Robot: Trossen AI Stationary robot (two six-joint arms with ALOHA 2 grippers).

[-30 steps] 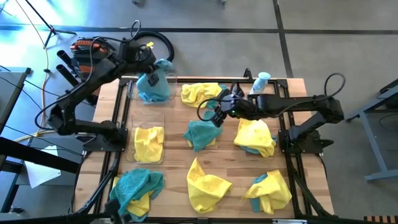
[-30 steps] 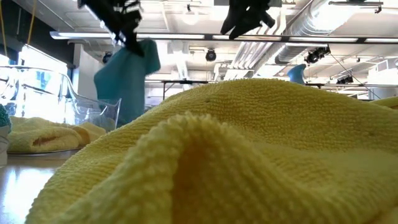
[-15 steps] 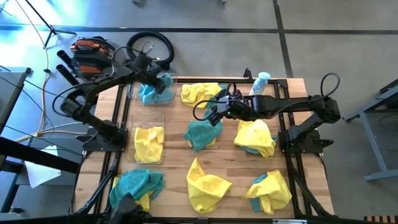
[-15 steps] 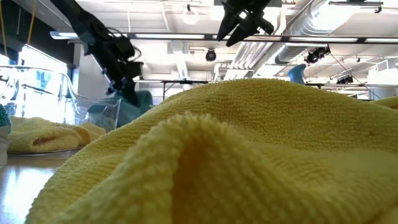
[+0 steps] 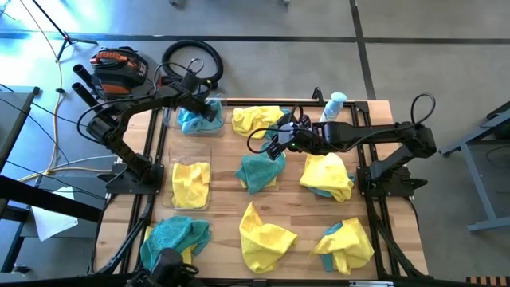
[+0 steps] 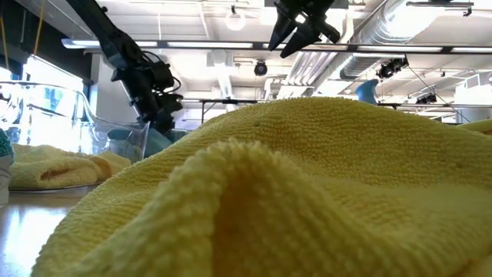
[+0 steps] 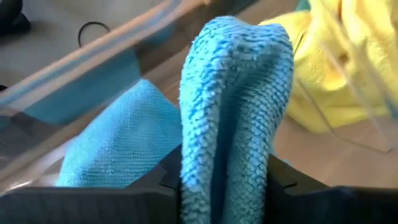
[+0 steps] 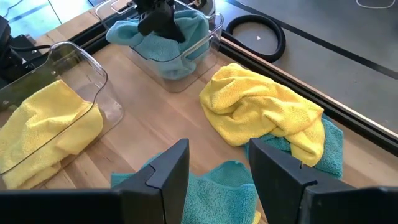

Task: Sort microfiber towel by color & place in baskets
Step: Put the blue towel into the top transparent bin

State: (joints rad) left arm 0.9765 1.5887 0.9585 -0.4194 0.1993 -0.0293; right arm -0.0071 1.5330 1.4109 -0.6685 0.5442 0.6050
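My left gripper (image 5: 209, 108) reaches down into the far clear basket (image 5: 170, 119), where teal towels (image 5: 194, 121) lie. A teal towel fold (image 7: 236, 93) stands between its parted fingers. The near basket (image 5: 191, 153) holds a yellow towel (image 5: 191, 182). My right gripper (image 5: 276, 143) hovers open above a teal towel (image 5: 259, 170) at the table's middle, touching nothing; its fingers show in the right wrist view (image 8: 217, 155). My left gripper comes slanting down from the table's left side into the far basket. An upright fold of the teal towel (image 7: 217, 180) fills the gap between its two fingers and is not squeezed narrow. The towel's lower part rests in the basket on another teal cloth (image 7: 112, 149).
Loose towels lie over the table: yellow ones (image 5: 256, 119) (image 5: 325, 175) (image 5: 263, 239), a yellow and teal heap (image 5: 347, 245), a teal one (image 5: 171, 237). A white-and-blue bottle (image 5: 333, 106) stands at the far edge. A big yellow towel (image 6: 307, 192) fills the low view.
My left gripper has gone down into the far basket, and its wrist has rolled. The teal towel that hung below it above the basket has come down and is now bunched inside the basket.
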